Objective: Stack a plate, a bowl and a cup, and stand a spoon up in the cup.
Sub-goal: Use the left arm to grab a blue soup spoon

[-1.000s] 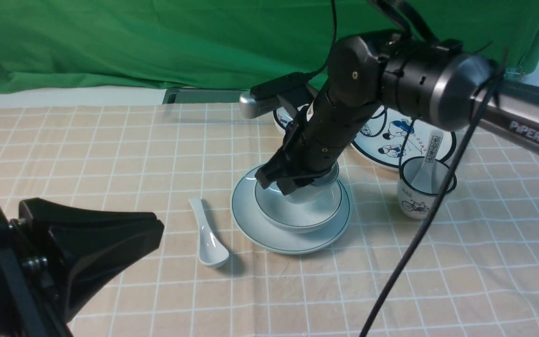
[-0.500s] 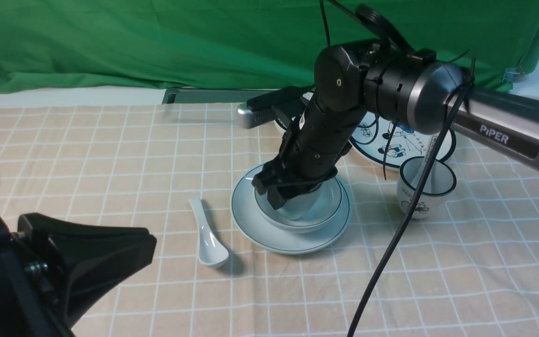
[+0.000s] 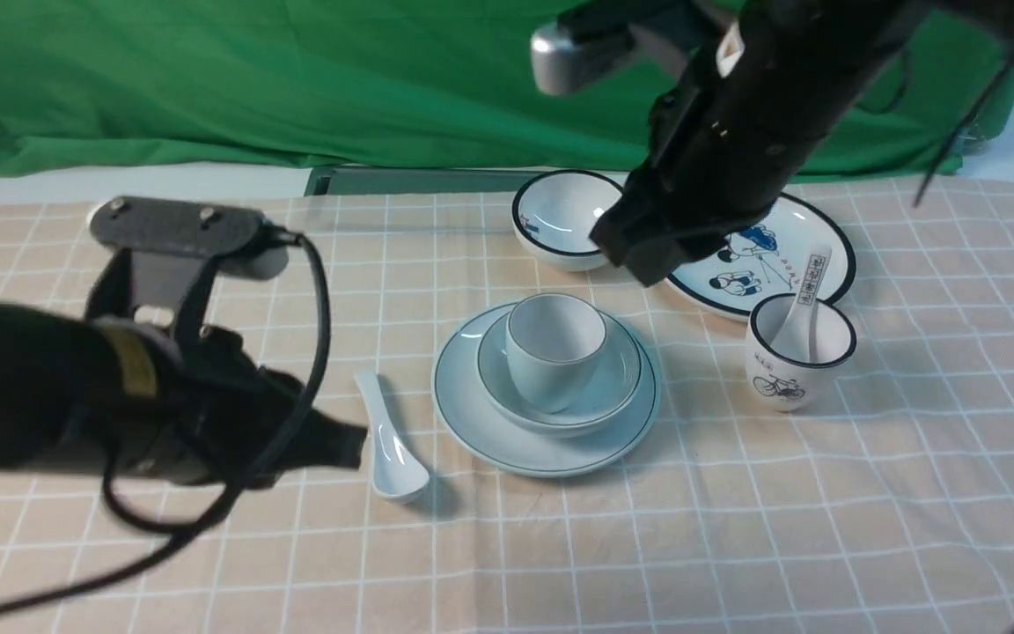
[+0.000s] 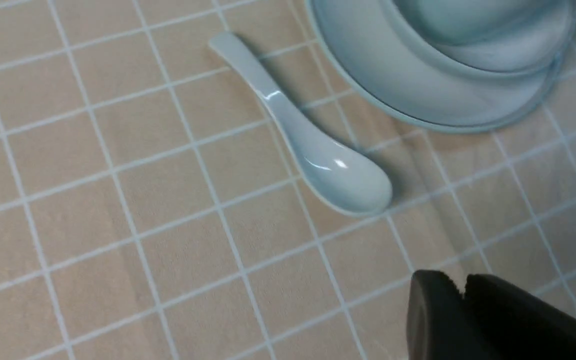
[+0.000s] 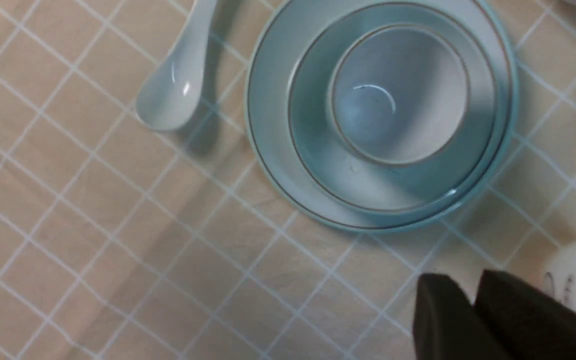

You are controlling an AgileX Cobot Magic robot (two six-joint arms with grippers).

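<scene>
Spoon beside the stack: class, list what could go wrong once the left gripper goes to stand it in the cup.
1. The spoon lies flat on the cloth, close beside the plate; the left gripper might slip off its glossy handle or nudge the plate.
2. The cup only stands loose in the bowl; a spoon lowered off-centre could tip it.

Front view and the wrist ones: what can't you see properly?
- Left end effector: blurred in the front view; cut by the picture edge in the left wrist view.
- Lettered spoon: scoop hidden inside the white cup, front view.
- Cartoon plate: partly behind the right arm, front view.
- Plain cup: cut by the left wrist view's edge.
</scene>
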